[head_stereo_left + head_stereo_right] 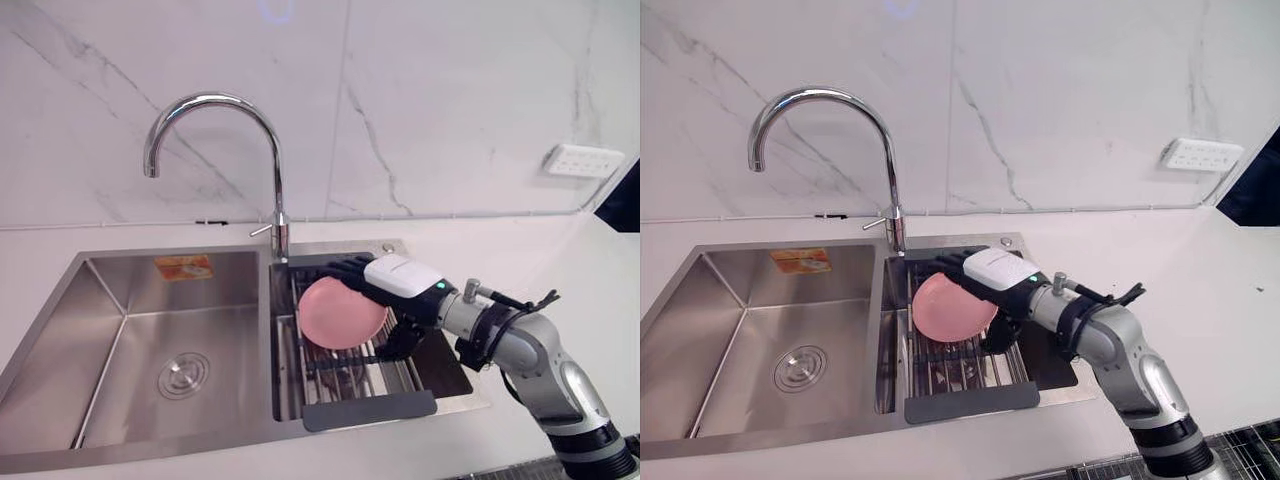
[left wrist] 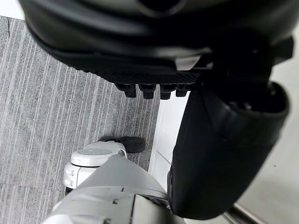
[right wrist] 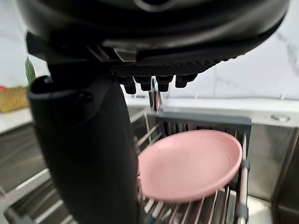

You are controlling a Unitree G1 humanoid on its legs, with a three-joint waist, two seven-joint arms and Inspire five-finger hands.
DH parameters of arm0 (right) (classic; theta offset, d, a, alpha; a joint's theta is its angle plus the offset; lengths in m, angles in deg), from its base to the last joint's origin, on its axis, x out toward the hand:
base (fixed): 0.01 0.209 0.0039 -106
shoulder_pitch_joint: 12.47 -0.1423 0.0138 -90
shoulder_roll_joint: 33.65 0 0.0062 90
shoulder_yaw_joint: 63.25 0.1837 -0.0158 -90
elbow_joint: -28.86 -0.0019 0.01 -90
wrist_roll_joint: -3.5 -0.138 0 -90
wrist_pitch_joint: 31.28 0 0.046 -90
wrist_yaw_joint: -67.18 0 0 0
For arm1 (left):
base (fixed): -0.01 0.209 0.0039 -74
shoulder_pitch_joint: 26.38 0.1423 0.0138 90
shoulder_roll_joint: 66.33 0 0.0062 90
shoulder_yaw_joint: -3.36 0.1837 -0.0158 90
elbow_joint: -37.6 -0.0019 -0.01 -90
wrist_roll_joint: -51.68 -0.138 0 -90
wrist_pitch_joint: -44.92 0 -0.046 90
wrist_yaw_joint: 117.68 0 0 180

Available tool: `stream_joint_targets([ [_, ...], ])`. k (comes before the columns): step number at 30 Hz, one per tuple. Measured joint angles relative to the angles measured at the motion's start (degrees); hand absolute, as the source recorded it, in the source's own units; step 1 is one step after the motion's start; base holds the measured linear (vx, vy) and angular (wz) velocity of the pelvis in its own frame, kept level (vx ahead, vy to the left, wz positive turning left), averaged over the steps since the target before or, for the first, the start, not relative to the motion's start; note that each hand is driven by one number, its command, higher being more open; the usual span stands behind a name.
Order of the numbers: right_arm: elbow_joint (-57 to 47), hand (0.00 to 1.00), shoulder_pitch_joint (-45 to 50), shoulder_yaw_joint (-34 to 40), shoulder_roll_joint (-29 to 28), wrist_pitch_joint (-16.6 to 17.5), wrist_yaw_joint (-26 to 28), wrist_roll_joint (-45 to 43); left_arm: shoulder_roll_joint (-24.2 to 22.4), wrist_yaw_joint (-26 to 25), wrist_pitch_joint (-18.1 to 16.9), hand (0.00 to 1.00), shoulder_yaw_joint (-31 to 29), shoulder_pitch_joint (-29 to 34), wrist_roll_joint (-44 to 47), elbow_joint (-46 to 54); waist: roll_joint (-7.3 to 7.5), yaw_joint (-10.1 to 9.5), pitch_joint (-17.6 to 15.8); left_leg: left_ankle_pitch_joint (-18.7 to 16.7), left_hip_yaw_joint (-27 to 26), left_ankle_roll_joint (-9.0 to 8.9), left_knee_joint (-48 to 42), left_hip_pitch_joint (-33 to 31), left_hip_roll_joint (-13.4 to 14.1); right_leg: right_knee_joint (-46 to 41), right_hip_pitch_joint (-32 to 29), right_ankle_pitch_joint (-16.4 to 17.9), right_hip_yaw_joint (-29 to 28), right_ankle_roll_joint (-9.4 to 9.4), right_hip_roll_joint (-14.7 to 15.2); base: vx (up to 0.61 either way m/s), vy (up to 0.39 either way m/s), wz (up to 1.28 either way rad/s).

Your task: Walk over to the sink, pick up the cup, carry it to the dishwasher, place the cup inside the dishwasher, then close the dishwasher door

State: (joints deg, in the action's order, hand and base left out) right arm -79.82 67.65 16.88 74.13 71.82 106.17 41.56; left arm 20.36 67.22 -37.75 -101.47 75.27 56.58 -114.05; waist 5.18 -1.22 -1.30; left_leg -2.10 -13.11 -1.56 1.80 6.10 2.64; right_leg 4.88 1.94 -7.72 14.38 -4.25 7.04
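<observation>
A shallow pink dish (image 1: 340,315) leans tilted in the wire rack (image 1: 345,380) over the sink's right basin; I see no cup. My right hand (image 1: 400,282) reaches in from the right and hovers at the dish. Its fingers (image 1: 335,266) stretch over the dish's upper rim, and its thumb (image 1: 402,338) hangs by the near right edge. In the right wrist view the dish (image 3: 191,163) lies just past the thumb (image 3: 88,154), its edge at the thumb's side, the fingers uncurled. My left hand (image 2: 154,70) hangs idle over grey carpet.
A chrome faucet (image 1: 275,180) arches between the basins just behind the rack. The steel left basin (image 1: 180,340) holds only its drain. White counter (image 1: 560,260) runs to the right, a wall socket (image 1: 585,160) above it. Marble wall stands behind.
</observation>
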Motion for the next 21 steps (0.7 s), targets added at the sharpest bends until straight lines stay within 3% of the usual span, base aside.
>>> stream_joint_targets([
  [6,1.92,1.00,-0.17,-1.32,0.00,-1.21,-0.31,5.81,0.20,0.00,1.08,1.00,0.10,-1.68,0.78,0.21,1.24,-0.97,-1.44,0.25,0.60,-0.32,0.20,-0.21,0.14,-0.03,-0.02,-0.01,0.36,0.02,-0.15,-0.03,-0.018,0.04],
  [11,1.99,1.00,-0.17,-1.77,-0.46,-3.04,-3.67,10.65,0.18,-0.02,1.17,1.00,0.07,-1.48,0.75,0.22,1.24,-1.04,-1.59,0.33,0.85,-0.32,0.34,0.05,0.18,-0.04,0.25,-0.01,0.23,0.01,-0.19,0.00,-0.003,0.01],
  [21,2.24,1.00,1.23,-3.11,-2.87,-1.70,-9.10,18.69,-0.49,-0.88,0.83,1.00,0.06,-1.18,0.61,0.62,1.00,-1.12,-1.96,0.65,0.72,-0.72,2.26,1.49,0.27,-0.04,0.85,0.27,-0.20,0.03,-0.45,-0.02,-0.008,-0.01],
])
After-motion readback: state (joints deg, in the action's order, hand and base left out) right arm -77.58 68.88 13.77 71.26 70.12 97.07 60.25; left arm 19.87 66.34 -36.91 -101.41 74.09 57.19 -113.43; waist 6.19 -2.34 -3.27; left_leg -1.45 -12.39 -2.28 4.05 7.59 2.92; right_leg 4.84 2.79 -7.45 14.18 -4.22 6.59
